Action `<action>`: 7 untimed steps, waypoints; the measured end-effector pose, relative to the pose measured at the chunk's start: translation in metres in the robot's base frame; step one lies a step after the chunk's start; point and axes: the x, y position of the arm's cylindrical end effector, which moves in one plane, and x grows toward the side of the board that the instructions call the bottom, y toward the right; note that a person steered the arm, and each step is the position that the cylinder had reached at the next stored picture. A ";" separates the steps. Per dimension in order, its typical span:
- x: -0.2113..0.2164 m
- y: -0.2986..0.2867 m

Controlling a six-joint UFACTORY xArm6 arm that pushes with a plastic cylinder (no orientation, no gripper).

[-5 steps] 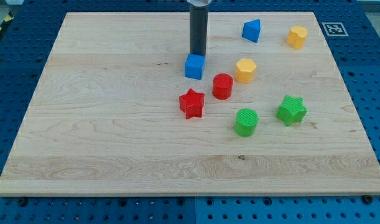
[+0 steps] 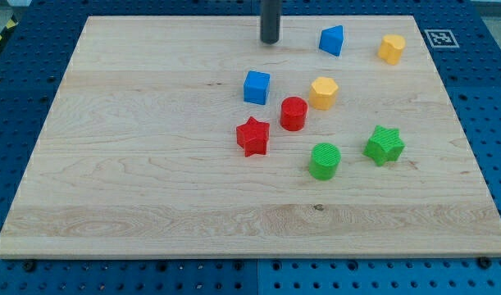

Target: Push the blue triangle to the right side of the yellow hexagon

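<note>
The blue triangle [image 2: 333, 39] lies near the view's top, right of centre. The yellow hexagon [image 2: 323, 93] sits below it, near the board's middle. My tip [image 2: 270, 41] is at the view's top, left of the blue triangle and apart from it, above the blue cube [image 2: 256, 87]. It touches no block.
A second yellow block [image 2: 391, 48] lies at the top right. A red cylinder [image 2: 293, 113] sits just lower left of the yellow hexagon, a red star [image 2: 252, 136] below the blue cube. A green cylinder [image 2: 325, 161] and green star [image 2: 384, 145] lie lower right. The wooden board [image 2: 152, 164] has blue pegboard around it.
My tip has moved up the view and slightly right, away from the blue cube. No block has moved.
</note>
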 end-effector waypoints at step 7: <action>0.023 0.106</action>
